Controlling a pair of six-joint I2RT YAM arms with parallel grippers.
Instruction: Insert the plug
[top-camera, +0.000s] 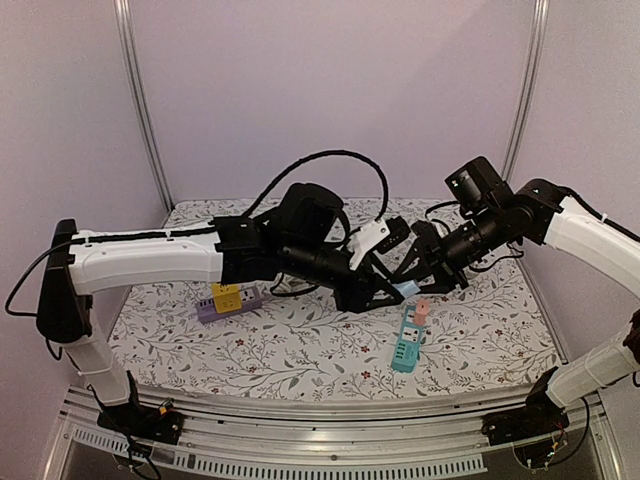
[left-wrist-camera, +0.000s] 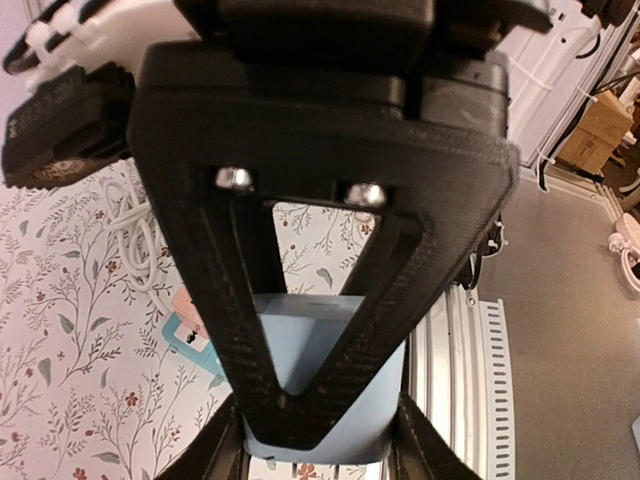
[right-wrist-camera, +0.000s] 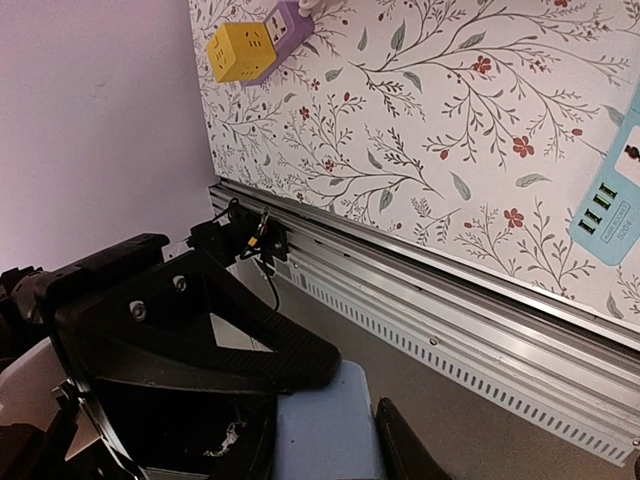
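Observation:
A light blue plug (top-camera: 405, 289) hangs in mid-air between both grippers, above the floral table. My left gripper (top-camera: 388, 293) is shut on it; in the left wrist view the plug (left-wrist-camera: 300, 340) fills the gap between my fingers, with the right gripper's triangular finger lying across its face. My right gripper (top-camera: 418, 284) is shut on it from the other side; in the right wrist view the plug (right-wrist-camera: 325, 425) sits between my fingers. A teal power strip (top-camera: 406, 345) lies below, with a pink plug (top-camera: 421, 312) at its far end.
A purple power strip (top-camera: 232, 305) with a yellow cube (top-camera: 226, 296) on it lies at the left, and shows in the right wrist view (right-wrist-camera: 243, 50). A white cable (left-wrist-camera: 135, 225) lies at the back. The metal rail (right-wrist-camera: 450, 300) marks the table's near edge.

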